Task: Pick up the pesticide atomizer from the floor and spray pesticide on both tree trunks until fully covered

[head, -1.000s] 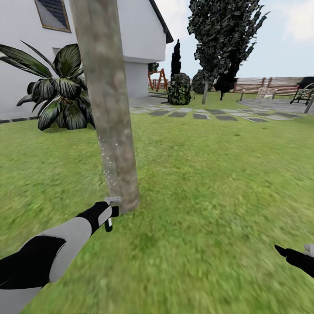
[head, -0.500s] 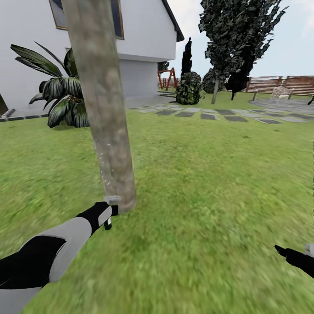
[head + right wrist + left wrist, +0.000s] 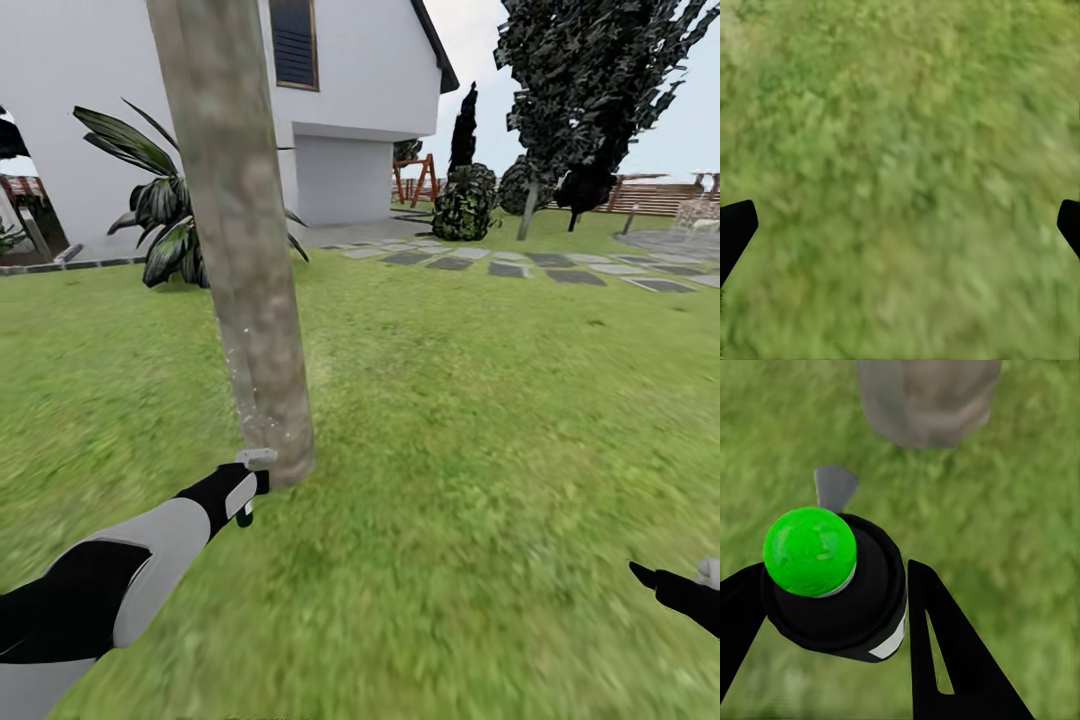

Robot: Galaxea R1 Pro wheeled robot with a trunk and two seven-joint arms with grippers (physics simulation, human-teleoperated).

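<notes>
Tree trunk (image 3: 245, 250): rough, matt bark, mottled pale grey-brown; fine whitish pesticide (image 3: 243, 385) speckles on its lower left flank.
Lawn (image 3: 480, 420): soft, matt green grass, blurred texture.
Pesticide atomizer (image 3: 832, 585): smooth black plastic-looking body with a glossy bright green cap and a flat matt grey nozzle.
Left gripper (image 3: 832, 615): matt black fingers (image 3: 945, 652), smooth, clasped around the atomizer body.
Left arm (image 3: 150, 560): smooth shell, light grey and black panels, slight sheen.
Right gripper (image 3: 900, 225): matt black tips, spread wide.
House wall (image 3: 350, 90): smooth, matt white plaster.
Stepping stones (image 3: 560, 275): flat, matt dark grey slabs.
Far fence (image 3: 660, 195): brown wooden slats.
</notes>
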